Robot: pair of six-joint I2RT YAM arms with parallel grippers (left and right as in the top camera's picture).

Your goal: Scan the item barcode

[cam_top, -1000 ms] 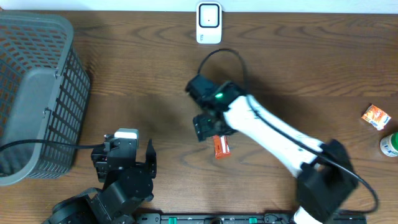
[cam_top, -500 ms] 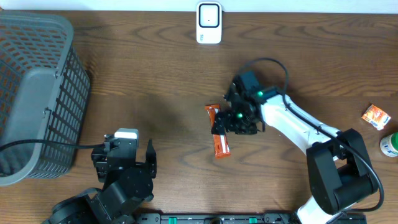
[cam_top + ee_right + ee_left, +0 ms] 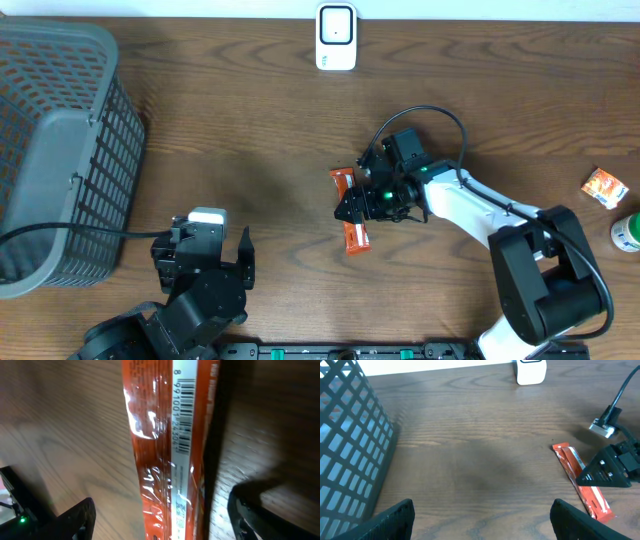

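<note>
Wrapper (image 3: 165, 450), glossy crinkled orange foil strip, right gripper (image 3: 358, 207) spread over it, left gripper (image 3: 485, 525) spread, wood-grain table (image 3: 250, 130)

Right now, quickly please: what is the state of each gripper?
Left gripper: open, holding nothing.
Right gripper: open, jaws on either side of the orange packet, not closed on it.

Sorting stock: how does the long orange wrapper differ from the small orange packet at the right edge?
The long wrapper is a narrow strip; the small packet is short and squarish. The long wrapper's barcode is visible; the small packet's is not. Both are orange.
</note>
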